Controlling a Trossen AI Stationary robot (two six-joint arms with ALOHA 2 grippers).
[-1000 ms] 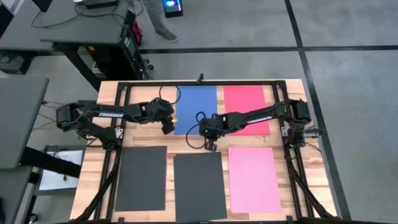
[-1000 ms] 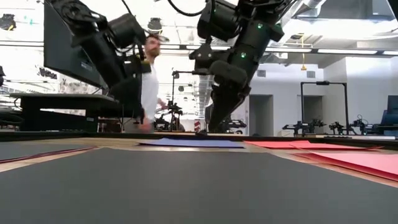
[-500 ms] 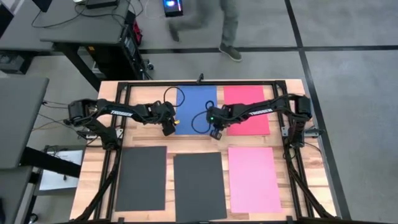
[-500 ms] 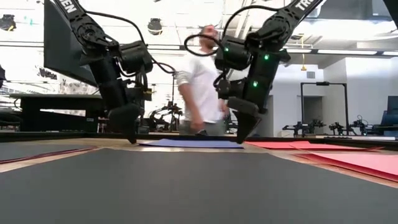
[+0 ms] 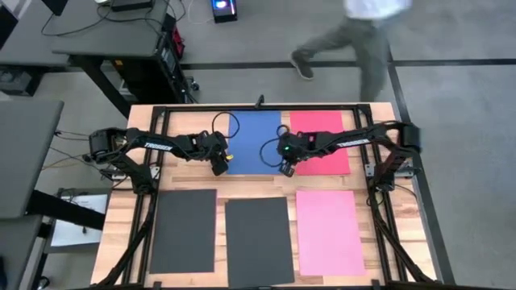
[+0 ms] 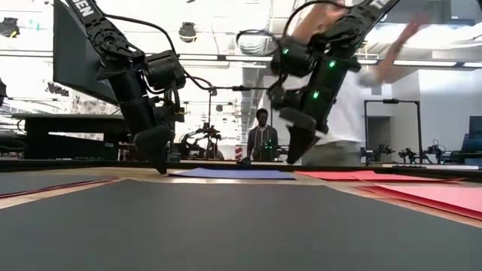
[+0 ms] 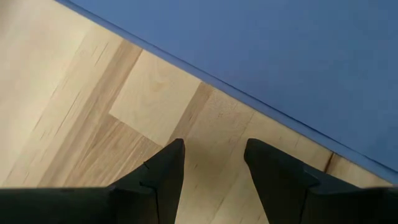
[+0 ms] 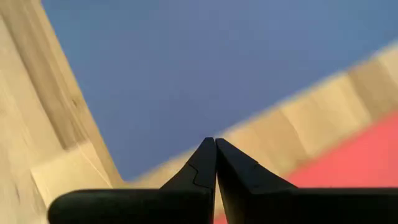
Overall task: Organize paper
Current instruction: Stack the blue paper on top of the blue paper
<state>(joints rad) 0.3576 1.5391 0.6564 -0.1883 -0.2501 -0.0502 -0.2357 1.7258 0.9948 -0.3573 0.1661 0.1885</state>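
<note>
Five sheets of paper (image 5: pixel 254 142) lie flat on the counter (image 5: pixel 121 201): two at twelve o'clock, three in a row at six. The left pincer (image 5: pixel 218 169) stands at nine o'clock of the twelve o'clock pair, the right pincer (image 5: pixel 286 169) between them.

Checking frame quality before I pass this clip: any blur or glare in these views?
High view: the walking person is motion-smeared; the table is sharp. Low view: bright ceiling lights wash out the background, and the right gripper is slightly smeared. Right wrist view: the blue sheet looks soft. Left wrist view: crisp.

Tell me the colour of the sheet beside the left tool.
Blue. The sheet lies just right of the left tool; the high view shows it best.
</note>
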